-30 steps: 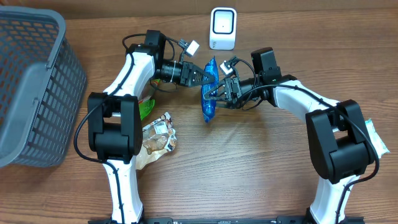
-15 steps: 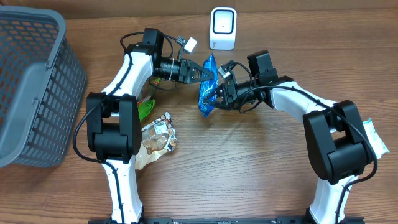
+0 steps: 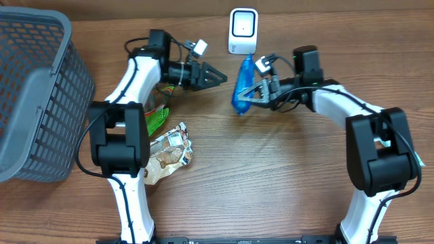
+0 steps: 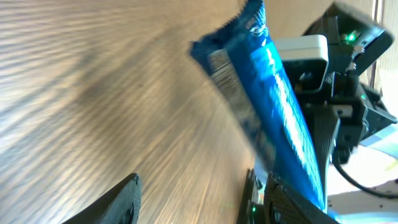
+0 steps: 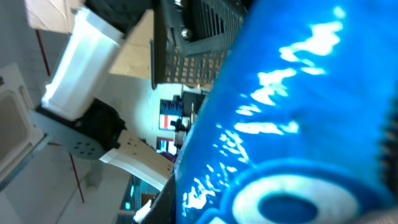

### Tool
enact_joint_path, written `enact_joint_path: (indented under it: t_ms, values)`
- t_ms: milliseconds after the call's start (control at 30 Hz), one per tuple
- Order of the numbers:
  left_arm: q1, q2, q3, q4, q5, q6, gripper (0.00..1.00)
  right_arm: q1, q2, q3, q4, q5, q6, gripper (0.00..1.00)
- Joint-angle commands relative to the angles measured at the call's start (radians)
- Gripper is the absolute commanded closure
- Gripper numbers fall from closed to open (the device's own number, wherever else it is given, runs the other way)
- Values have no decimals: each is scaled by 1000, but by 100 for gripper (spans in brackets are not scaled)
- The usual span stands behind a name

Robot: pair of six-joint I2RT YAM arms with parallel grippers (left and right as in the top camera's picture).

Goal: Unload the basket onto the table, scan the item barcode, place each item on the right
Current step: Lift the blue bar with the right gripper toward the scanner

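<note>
Blue packet point(image 3: 243, 87) — pinched in my right pincer point(image 3: 255, 92), hanging just at 6 o'clock of the scanner point(image 3: 243, 31); left pincer point(image 3: 218, 74) parted, empty, at 9 o'clock. Risk — limp film twists in this single pinch, turning the barcode off the window.

Blue packets: one blue packet point(image 3: 243, 87) is hanging near 12 o'clock.
Scanners: one white scanner point(image 3: 243, 31) is standing at 12 o'clock.
Baskets: one grey basket point(image 3: 34, 95) is sitting at 9 o'clock.
Other packets: two are lying on the counter point(image 3: 271, 190) near 8 o'clock, a green packet point(image 3: 157, 118) and a clear snack bag point(image 3: 169, 152).
Arms: two are reaching inward, the left arm point(image 3: 122, 135) from 7 o'clock and the right arm point(image 3: 376, 152) from 5 o'clock.
End effectors: two are facing each other, the left end effector point(image 3: 221, 76) and the right end effector point(image 3: 253, 92).
</note>
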Motion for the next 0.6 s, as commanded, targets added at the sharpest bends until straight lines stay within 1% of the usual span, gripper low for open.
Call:
enact_joint_path:
  t_ms: [0,167,300,433,567]
  values:
    - [53,8,23,3,-15,-39,45,-18,-20,5,10,-66,-6,97]
    - [77,8,22,-9,-36,-41,45,-14,-34,5,10,-66,9,97]
    - [67,8,22,-21,-114,-41,45,11,-93,5,30,-66,10,97]
    - [39,8,22,-24,-193,-41,45,33,-184,6,106,-66,45,97]
    - [12,8,22,-26,-232,-41,44,41,-292,6,205,-66,80,97]
